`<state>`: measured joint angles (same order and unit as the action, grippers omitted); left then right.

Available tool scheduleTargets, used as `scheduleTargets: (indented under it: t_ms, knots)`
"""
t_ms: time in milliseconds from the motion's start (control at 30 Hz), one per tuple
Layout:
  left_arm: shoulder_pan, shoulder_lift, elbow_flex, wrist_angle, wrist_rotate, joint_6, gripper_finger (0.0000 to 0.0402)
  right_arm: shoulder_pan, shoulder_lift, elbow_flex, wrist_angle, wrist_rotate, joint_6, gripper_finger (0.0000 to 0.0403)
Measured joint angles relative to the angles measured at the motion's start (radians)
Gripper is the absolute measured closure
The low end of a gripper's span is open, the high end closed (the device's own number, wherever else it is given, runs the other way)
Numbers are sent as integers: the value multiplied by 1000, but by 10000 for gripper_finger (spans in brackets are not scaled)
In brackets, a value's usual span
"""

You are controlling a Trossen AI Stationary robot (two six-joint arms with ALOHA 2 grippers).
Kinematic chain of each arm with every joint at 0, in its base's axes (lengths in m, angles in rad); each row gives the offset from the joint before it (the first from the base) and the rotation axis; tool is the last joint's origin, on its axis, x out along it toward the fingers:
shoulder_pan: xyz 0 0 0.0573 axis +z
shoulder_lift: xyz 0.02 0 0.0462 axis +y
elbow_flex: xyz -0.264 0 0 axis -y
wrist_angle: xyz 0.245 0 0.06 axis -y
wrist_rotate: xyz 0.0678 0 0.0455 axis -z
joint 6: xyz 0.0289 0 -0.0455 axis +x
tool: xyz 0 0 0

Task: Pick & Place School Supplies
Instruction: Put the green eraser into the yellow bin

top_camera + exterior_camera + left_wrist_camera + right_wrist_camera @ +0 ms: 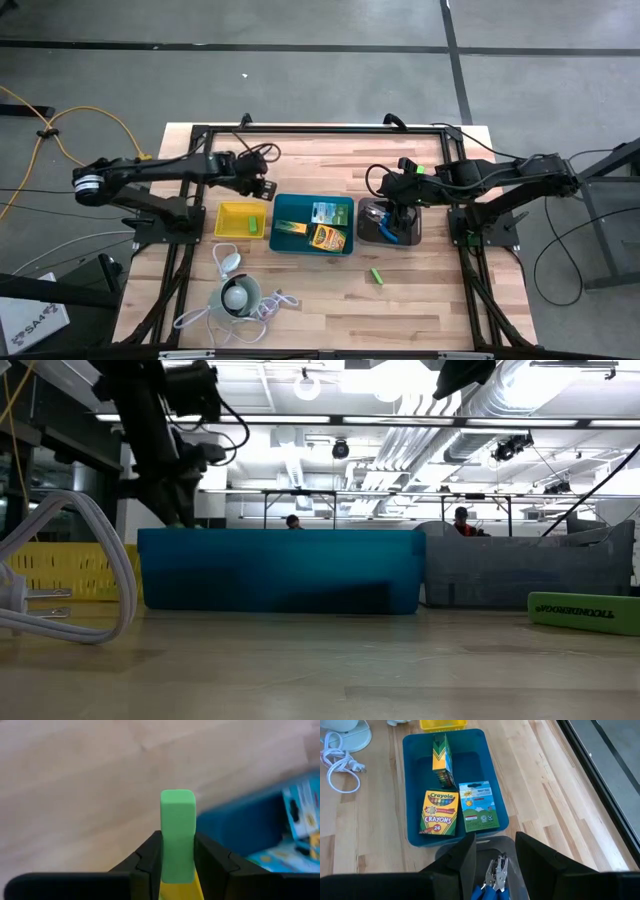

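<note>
Nearest your low camera, a white cord [70,560] loops over the desk [320,300]. The teal tray [313,225] at centre holds two crayon boxes [440,812] and a flat pack [479,813]. At its three o'clock, the grey tray [390,235] carries blue-handled scissors [487,887], with your right hand [495,852] released above them. At nine o'clock, beside the yellow tray [240,220], your left hand [177,855] is clenched on a lime-green block [177,832]. Another green block [377,276] lies at five o'clock.
</note>
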<state>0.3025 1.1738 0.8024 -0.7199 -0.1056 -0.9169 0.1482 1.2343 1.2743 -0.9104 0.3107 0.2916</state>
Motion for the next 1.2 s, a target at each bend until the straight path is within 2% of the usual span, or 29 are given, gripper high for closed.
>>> scheduleTargets:
  t_ms: [233,567,800,1067,1200]
  knots:
    - [-145,-53,0,-32,0,-104,312,0,0,0,0,0,25,275]
    - [-335,-54,1,-95,1,-243,312,0,0,0,0,-1,26,275]
    - [-374,-54,1,-213,1,-310,312,0,0,0,0,-3,26,275]
    - [-379,-54,-4,-233,-4,-316,312,2,0,0,0,-62,51,275]
    - [-379,-54,-35,-250,-5,-390,312,2,0,0,-4,-64,52,275]
